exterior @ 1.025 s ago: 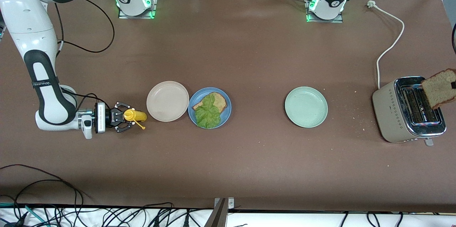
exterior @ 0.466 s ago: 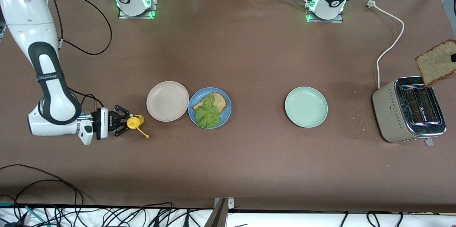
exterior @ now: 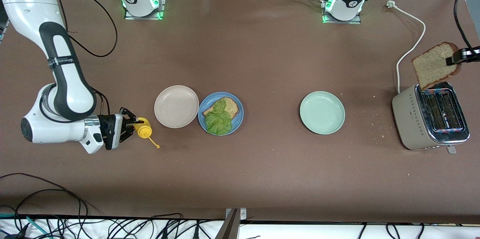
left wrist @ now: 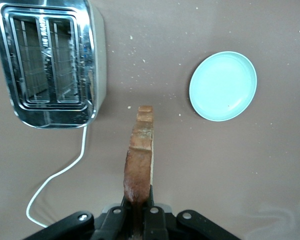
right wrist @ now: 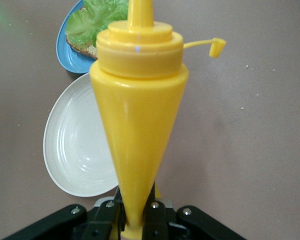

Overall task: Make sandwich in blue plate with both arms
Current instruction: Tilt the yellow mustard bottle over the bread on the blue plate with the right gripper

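The blue plate (exterior: pixel 221 113) sits mid-table and holds one brown bread slice (exterior: pixel 230 106) with a green lettuce leaf (exterior: pixel 218 119) on it; both also show in the right wrist view (right wrist: pixel 97 22). My left gripper (exterior: pixel 455 59) is shut on a second bread slice (exterior: pixel 434 65) and holds it in the air over the toaster (exterior: pixel 429 116); the left wrist view shows the slice (left wrist: pixel 139 160) edge-on between the jaws. My right gripper (exterior: pixel 129 126) is shut on a yellow squeeze bottle (exterior: pixel 143 129), beside the beige plate (exterior: pixel 176 106); the bottle (right wrist: pixel 137 100) fills the right wrist view.
A mint-green plate (exterior: pixel 322 112) lies between the blue plate and the toaster. The toaster's white cord (exterior: pixel 410 40) runs toward the left arm's base. Crumbs are scattered near the toaster. Cables hang along the table's front edge.
My left gripper lifted the bread slice out of the toaster and carried it toward the table's middle. My right gripper closed on the yellow bottle and tilted it.
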Robot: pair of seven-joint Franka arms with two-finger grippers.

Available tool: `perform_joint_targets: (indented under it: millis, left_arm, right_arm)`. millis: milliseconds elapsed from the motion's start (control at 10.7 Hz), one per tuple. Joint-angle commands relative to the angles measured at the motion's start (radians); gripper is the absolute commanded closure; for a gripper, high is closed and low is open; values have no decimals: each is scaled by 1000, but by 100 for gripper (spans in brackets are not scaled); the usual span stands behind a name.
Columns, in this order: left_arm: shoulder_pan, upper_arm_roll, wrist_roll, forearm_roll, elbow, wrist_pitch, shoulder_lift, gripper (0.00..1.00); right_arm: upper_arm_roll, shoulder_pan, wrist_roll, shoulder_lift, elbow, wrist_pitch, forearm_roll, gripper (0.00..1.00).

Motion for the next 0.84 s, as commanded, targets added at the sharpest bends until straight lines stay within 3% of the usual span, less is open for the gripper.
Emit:
perform_joint_targets:
  millis: [0, 373, 745]
  left_arm:
    - [4, -62, -91, -25, -38, 2, -11, 100]
    - [3, -103, -140, -25, -75, 38, -8, 100]
    - [-11, -116, -179, -25, -95, 63, 3, 100]
  right_arm:
    - [-20, 78, 185, -79, -29, -4, -98, 100]
    - [-117, 285, 414, -136, -31, -7, -219, 100]
    - [-123, 380, 566, -155, -30, -7, -357, 100]
